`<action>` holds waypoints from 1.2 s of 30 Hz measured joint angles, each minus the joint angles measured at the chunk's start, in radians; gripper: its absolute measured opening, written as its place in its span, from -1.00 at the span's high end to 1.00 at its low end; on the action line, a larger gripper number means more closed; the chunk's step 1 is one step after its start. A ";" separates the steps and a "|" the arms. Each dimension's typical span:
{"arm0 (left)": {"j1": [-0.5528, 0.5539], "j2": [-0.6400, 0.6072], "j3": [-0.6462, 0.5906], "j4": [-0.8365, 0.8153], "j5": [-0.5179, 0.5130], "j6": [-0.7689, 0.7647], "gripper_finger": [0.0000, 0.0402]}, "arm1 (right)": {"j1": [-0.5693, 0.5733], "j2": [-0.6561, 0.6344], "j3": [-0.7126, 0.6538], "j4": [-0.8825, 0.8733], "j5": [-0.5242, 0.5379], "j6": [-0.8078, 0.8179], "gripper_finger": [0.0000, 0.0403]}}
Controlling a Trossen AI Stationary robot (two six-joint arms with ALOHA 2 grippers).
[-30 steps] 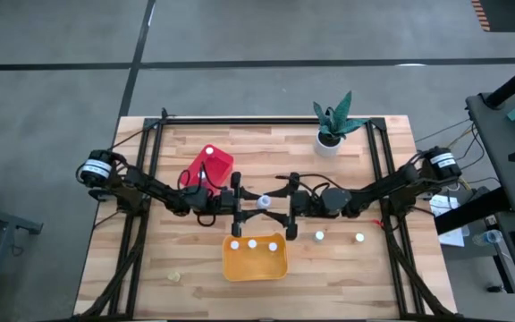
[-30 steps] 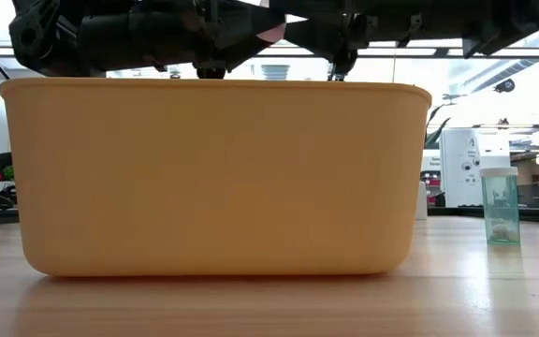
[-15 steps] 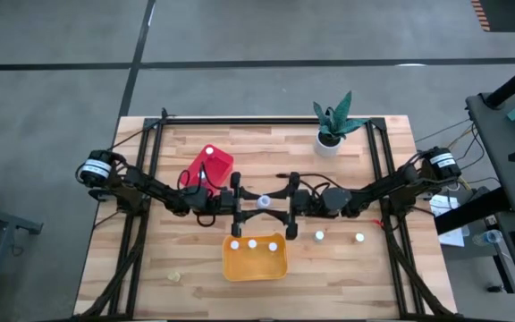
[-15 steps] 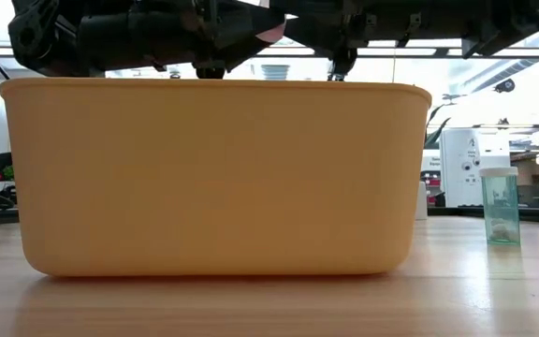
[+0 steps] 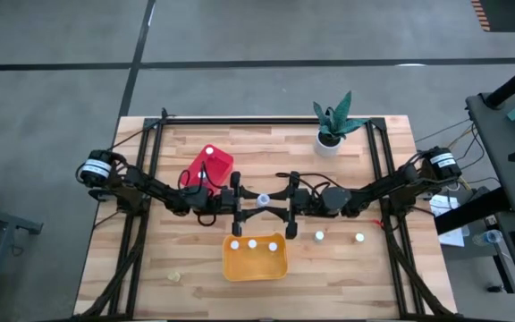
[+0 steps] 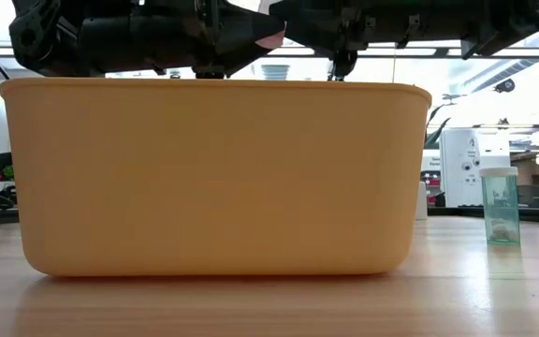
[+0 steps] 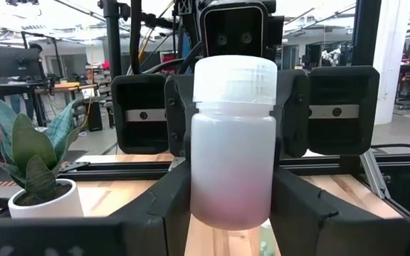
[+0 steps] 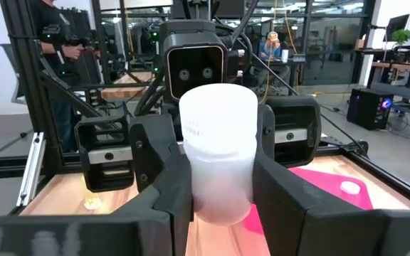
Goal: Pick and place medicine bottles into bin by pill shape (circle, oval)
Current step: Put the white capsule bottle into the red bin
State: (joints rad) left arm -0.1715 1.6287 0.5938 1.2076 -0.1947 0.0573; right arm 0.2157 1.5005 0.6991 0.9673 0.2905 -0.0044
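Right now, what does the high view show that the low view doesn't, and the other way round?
Only the high view shows the top of the bottle held between the left gripper and right gripper, three caps inside the yellow bin, the red bin, the plant and two bottles on the table. Only the low view shows a clear green bottle side-on, with something pale at its bottom. Both show the yellow bin and the arms above it.
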 joint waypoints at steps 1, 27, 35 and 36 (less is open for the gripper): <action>0.000 0.000 0.000 0.000 0.000 -0.003 0.31 | 0.000 0.000 0.000 0.000 0.000 0.001 0.42; 0.000 -0.070 -0.025 -0.134 -0.006 -0.019 -0.31 | -0.001 -0.004 0.001 -0.099 0.001 0.002 0.42; 0.000 -0.159 -0.027 -0.284 -0.019 -0.026 -0.31 | 0.000 -0.039 0.013 -0.331 0.089 0.004 0.41; 0.000 -0.160 -0.025 -0.285 -0.023 -0.025 -0.31 | -0.001 -0.040 0.021 -0.361 0.106 0.007 0.41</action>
State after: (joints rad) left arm -0.1719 1.4683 0.5687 0.9222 -0.2174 0.0319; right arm 0.2151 1.4606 0.7204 0.6064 0.3964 0.0026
